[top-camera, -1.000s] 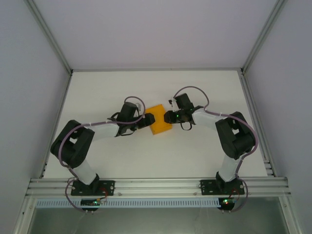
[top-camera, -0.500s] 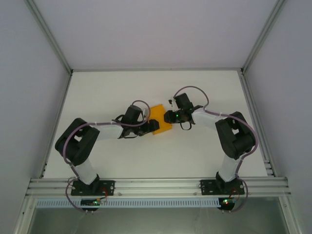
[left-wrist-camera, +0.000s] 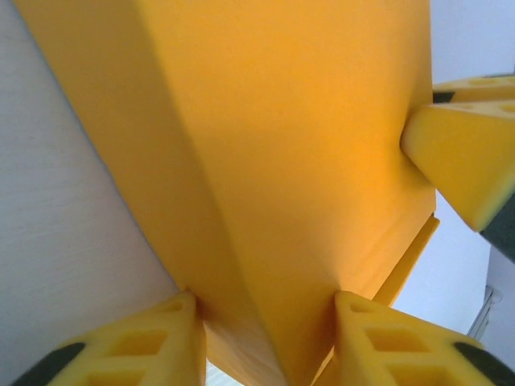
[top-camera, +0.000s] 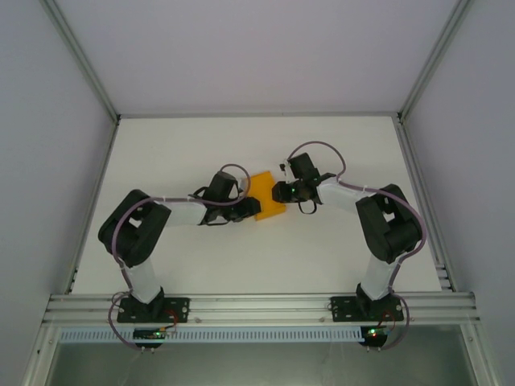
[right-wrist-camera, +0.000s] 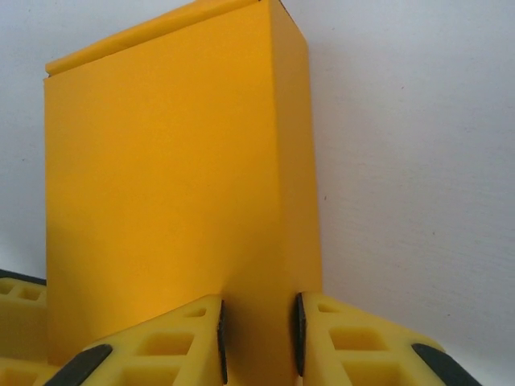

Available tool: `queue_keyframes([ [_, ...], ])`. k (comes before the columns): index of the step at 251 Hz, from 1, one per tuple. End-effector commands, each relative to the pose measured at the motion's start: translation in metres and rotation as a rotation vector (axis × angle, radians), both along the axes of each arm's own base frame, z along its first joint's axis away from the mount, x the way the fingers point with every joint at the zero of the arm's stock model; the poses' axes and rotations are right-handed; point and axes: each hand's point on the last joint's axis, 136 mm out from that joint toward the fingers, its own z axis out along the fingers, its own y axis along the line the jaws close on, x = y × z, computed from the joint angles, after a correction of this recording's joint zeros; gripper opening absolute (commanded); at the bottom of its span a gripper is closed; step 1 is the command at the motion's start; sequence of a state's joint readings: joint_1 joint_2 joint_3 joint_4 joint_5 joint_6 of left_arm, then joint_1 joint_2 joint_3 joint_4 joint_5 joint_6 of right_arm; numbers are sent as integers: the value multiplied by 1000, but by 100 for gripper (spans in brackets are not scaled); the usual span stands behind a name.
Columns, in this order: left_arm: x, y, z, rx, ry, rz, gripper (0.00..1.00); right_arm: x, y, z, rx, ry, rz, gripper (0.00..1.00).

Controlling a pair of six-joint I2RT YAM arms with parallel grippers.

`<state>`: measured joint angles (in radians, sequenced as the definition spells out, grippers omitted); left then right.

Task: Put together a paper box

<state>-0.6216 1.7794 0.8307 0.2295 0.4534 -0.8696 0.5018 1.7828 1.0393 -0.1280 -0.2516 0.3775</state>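
With the paper box (top-camera: 269, 205) formed, my left end effector (left-wrist-camera: 265, 314) pinches its 9 o'clock side and my right end effector (right-wrist-camera: 259, 318) its 3 o'clock; one flap seems untucked.

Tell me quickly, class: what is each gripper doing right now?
Left gripper: closed on the paper box.
Right gripper: closed on the paper box.

Left arm (top-camera: 137, 241), right arm (top-camera: 386, 225): bulky black joint housings, white tubular links between. Thin lilac cables (top-camera: 310, 148) looped loose near wrists, more wound round lower links. Black base plates (top-camera: 149, 309) at foot of each; small circuit board below, green light (top-camera: 372, 330) lit. Left gripper (left-wrist-camera: 261, 338), right gripper (right-wrist-camera: 257, 338): fingers (right-wrist-camera: 354, 342) bright yellow, moulded with open lattice pockets, black patches toward outer ends, dark strip lining inner faces.
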Motion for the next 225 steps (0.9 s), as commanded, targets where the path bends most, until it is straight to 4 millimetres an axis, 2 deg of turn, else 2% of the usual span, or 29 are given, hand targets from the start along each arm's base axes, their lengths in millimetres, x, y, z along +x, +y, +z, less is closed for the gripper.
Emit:
queue_keyframes([
  [1,1,1,-24,51,21,12,25,-49,-23,-53,-132,228,2,25],
  [23,1,2,-27,54,25,21,8,-51,-22,-54,-132,232,5,25],
  [39,2,3,-29,52,27,26,0,-51,-22,-54,-130,233,4,25],
  [87,-1,8,-36,31,53,49,0,-53,-23,-53,-129,233,-1,25],
  [149,-4,12,-34,25,43,60,0,-48,-21,-51,-106,216,-9,25],
  [181,-1,10,-26,28,21,45,24,-45,-21,-43,-105,197,-10,28],
  [225,10,12,-2,67,-51,38,44,-27,-23,-18,-110,132,-22,37],
])
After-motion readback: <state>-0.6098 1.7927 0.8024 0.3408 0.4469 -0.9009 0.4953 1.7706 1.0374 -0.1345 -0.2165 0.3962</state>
